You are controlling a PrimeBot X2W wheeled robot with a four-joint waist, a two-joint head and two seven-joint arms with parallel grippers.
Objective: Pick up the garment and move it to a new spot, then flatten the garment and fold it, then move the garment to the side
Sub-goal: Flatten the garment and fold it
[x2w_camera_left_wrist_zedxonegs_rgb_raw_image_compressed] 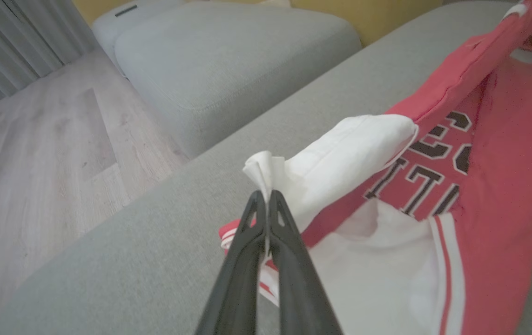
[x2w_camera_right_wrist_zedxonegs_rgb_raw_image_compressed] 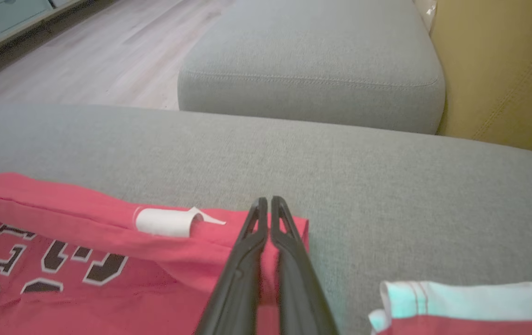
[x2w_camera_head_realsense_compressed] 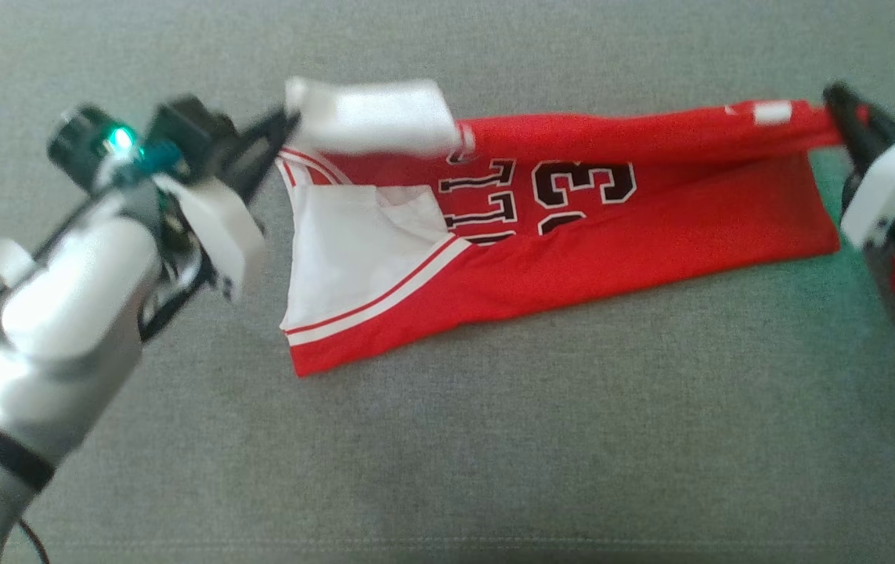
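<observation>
- Currently, head view: left gripper [x2w_camera_head_realsense_compressed: 284,125] and right gripper [x2w_camera_head_realsense_compressed: 835,98] are pinching the garment [x2w_camera_head_realsense_compressed: 572,235] at its upper-left and upper-right corners; it is lying mid-frame on the cushion [x2w_camera_head_realsense_compressed: 447,454].
- Left wrist view: jaws are clamping white fabric at centre.
- Right wrist view: jaws are clamping red hem at lower centre.

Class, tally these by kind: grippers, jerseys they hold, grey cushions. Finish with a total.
Grippers: 2 (left gripper, right gripper)
Jerseys: 1 (red jersey)
Cushions: 2 (near cushion, far cushion)
Total: 5
</observation>
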